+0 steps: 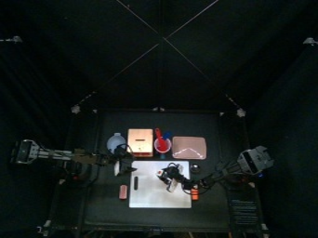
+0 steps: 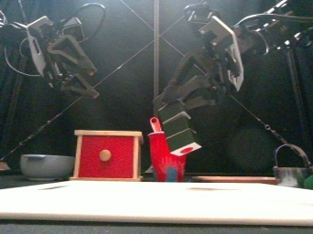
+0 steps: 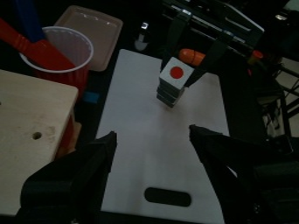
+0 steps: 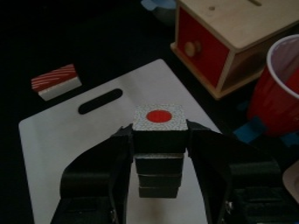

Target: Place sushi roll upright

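**Roll gripped above the mat**

From the top I see the right gripper (image 1: pixel 178 177) over the white mat (image 1: pixel 152 191), the roll's pale end in it. The left gripper (image 1: pixel 122 168) sits at the mat's left edge. Far of the mat lie a wooden box (image 1: pixel 140 139), a red cup (image 1: pixel 161 143) and a tray (image 1: pixel 188 147).

The front view alone tells me the height: the roll (image 2: pixel 180 134) hangs tilted in the air, clamped in the right jaws, with cup and box behind.

My left wrist camera shows the left jaws spread with nothing between them, and the roll's pale end with a red dot.

On the right wrist camera the roll's dark, ribbed body sits between the jaws. A red-and-white piece (image 4: pixel 55 80) lies off the mat.
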`<state>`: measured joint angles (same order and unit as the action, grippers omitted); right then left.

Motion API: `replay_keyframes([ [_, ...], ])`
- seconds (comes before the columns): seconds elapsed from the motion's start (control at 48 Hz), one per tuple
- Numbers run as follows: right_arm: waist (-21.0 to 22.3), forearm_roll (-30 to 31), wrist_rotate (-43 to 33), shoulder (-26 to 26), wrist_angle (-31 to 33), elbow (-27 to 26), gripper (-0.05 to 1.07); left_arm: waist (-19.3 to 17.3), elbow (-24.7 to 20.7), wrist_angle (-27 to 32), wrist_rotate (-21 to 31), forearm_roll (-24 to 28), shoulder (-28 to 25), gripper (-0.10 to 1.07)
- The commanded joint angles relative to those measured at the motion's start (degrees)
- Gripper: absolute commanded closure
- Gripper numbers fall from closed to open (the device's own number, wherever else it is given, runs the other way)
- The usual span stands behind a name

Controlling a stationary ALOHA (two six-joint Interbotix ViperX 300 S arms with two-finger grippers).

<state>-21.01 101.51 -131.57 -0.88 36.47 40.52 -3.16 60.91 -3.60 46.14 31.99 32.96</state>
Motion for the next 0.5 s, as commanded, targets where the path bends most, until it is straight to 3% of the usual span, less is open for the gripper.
replay_keyframes([
  [0.0, -1.76, 4.66, -3.78, 2.02, 4.75, 0.88, 0.39, -0.70, -1.67, -0.53, -0.26, -0.09, 0.00, -0.01],
  [0.167, -4.22, 8.53, -11.07, 0.00, 12.30, 3.16, 0.39, -1.23, -2.02, -0.53, -0.18, -0.70, 0.09, -0.01],
  [0.479, -4.66, 10.02, -15.91, -5.19, 14.15, 2.46, 0.39, -2.20, -2.64, -0.53, -0.18, -1.14, 0.00, -0.01],
])
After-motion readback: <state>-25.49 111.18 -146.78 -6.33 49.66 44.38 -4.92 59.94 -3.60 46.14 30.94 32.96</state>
